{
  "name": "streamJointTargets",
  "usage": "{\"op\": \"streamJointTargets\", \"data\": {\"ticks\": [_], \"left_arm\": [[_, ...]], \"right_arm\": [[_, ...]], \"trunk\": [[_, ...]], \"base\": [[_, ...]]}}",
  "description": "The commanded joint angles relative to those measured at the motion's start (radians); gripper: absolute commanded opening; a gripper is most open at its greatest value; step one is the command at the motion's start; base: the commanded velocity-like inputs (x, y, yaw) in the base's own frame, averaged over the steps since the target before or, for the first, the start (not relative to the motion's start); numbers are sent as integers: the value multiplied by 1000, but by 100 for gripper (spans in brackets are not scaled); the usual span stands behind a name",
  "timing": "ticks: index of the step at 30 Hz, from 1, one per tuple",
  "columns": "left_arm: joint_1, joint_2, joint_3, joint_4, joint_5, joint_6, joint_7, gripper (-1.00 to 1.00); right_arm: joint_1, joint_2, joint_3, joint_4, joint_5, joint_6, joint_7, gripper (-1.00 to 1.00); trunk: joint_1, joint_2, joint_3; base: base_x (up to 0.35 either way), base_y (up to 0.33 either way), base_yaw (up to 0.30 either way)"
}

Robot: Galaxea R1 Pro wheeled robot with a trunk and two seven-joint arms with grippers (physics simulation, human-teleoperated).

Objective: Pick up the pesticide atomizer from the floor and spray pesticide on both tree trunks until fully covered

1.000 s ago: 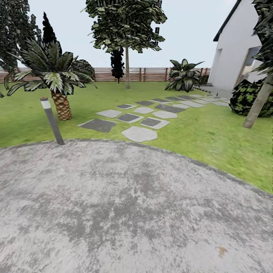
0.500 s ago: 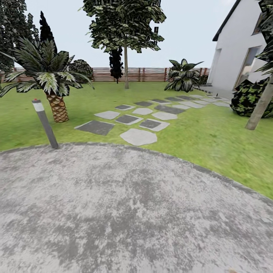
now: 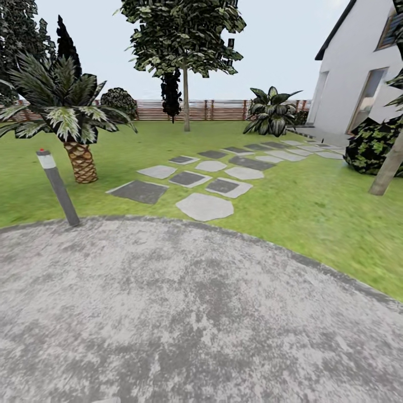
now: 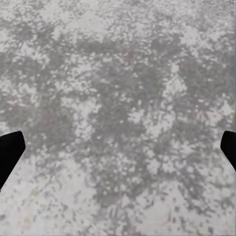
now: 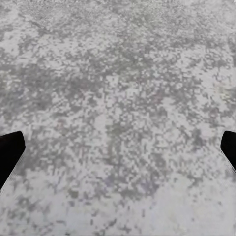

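Ahead, straight grey-brown tree trunk (image 3: 186,103) under small-leaved crown, green lawn (image 3: 313,207), left fingers (image 4: 10,152) and right fingers (image 5: 10,150) wide apart

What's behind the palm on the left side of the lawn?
Behind the palm stand a dark column-shaped tree, a round bush and the brown slat fence. The fronds cover the fence's stretch directly behind the palm.

Home garden: green lawn (image 3: 313,207), stepping-stone path (image 3: 204,173), grey concrete patio (image 3: 190,319) in front. Slat fence (image 3: 224,109) at the back, white house (image 3: 358,73) at right. Palm (image 3: 70,117), tall tree (image 3: 184,39), bushes (image 3: 375,145), a bollard light (image 3: 57,187) at the patio edge.
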Motion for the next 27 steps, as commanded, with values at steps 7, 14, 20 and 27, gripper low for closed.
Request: {"op": "streamJointTargets", "data": {"ticks": [7, 14, 20, 27], "left_arm": [[-1, 0, 1, 1, 2, -3, 0, 100], [-1, 0, 1, 1, 2, -3, 0, 100], [-1, 0, 1, 1, 2, -3, 0, 100], [-1, 0, 1, 1, 2, -3, 0, 100]], "right_arm": [[0, 0, 0, 1, 1, -3, -1, 100], [0, 0, 0, 1, 1, -3, -1, 100], [0, 0, 0, 1, 1, -3, -1, 100], [0, 0, 0, 1, 1, -3, -1, 100]], "trunk": [[0, 0, -1], [0, 0, -1], [0, 0, -1], [0, 0, -1]], "base": [[340, 0, 0], [340, 0, 0], [340, 0, 0], [340, 0, 0]]}}
